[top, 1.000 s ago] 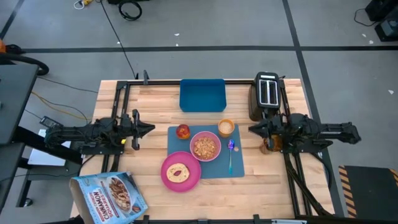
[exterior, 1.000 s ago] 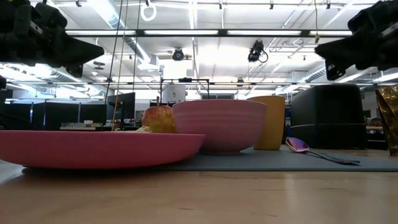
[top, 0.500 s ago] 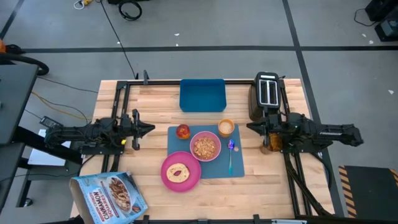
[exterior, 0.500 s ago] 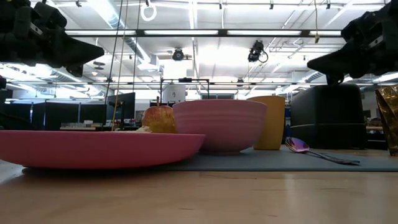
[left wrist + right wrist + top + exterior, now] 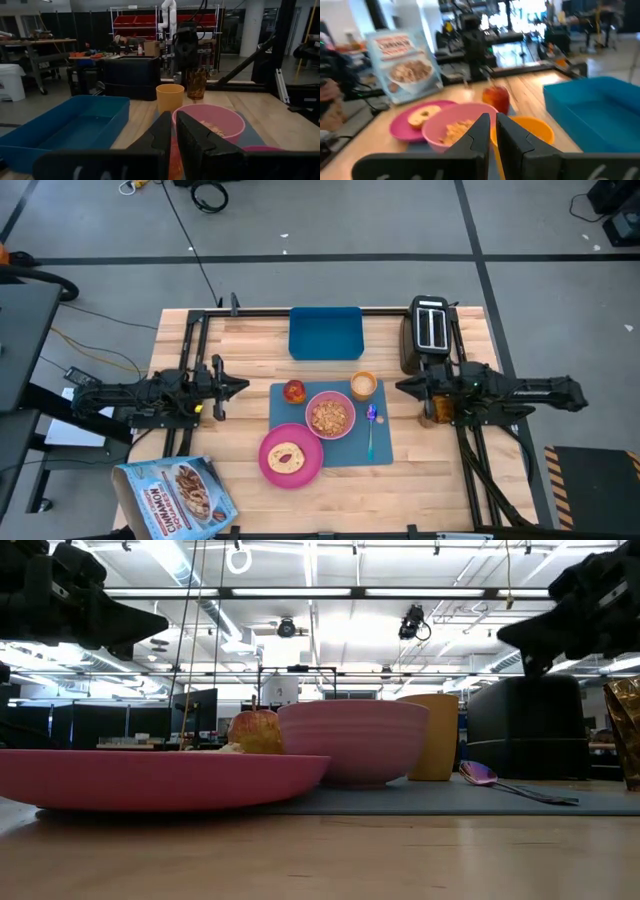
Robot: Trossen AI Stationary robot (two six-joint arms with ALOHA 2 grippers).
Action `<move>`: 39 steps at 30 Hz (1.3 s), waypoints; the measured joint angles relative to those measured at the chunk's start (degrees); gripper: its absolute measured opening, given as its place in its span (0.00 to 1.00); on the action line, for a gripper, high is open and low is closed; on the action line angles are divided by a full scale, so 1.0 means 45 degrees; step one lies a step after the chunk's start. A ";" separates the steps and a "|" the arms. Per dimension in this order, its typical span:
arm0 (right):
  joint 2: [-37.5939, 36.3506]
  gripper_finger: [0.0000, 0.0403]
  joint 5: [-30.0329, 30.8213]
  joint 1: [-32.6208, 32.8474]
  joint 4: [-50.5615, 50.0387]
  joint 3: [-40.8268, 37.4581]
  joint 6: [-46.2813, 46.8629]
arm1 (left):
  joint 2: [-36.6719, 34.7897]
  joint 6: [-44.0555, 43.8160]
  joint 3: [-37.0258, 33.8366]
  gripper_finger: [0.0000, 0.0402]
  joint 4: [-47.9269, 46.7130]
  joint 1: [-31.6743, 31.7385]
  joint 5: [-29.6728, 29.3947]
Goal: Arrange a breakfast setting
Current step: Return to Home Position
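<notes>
A: Setting looks complete. The mat (image 5: 384,448) carries the bowl (image 5: 310,417), with the apple (image 5: 294,391) up-left of it in the high view, the cup (image 5: 363,385) up-right and the spoon (image 5: 370,432) to its right. The plate (image 5: 268,466) with the bagel half overlaps the mat's near-left corner. I'd say only homing is left.

B: Agreed. The left gripper (image 5: 240,387) has its fingers pressed together and empty. It sits off the mat's left edge, aimed at the apple, with a clear gap between. The right gripper (image 5: 402,387) is likewise closed on nothing, off the right edge. It's near the cup but not touching, and the toaster (image 5: 430,330) is just behind it.

A: Retract advice?

B: Pull each arm straight back, away from the mat, at constant height. The low view puts both above the dishes, so don't dip. The right side is tighter, with the cup and toaster both close. No need to spread the fingers.
</notes>
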 joint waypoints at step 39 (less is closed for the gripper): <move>-0.1207 0.10 0.0830 0.0508 -0.0704 0.0000 0.0199 | 0.0000 0.0061 -0.0019 0.09 0.0359 0.0000 -0.0037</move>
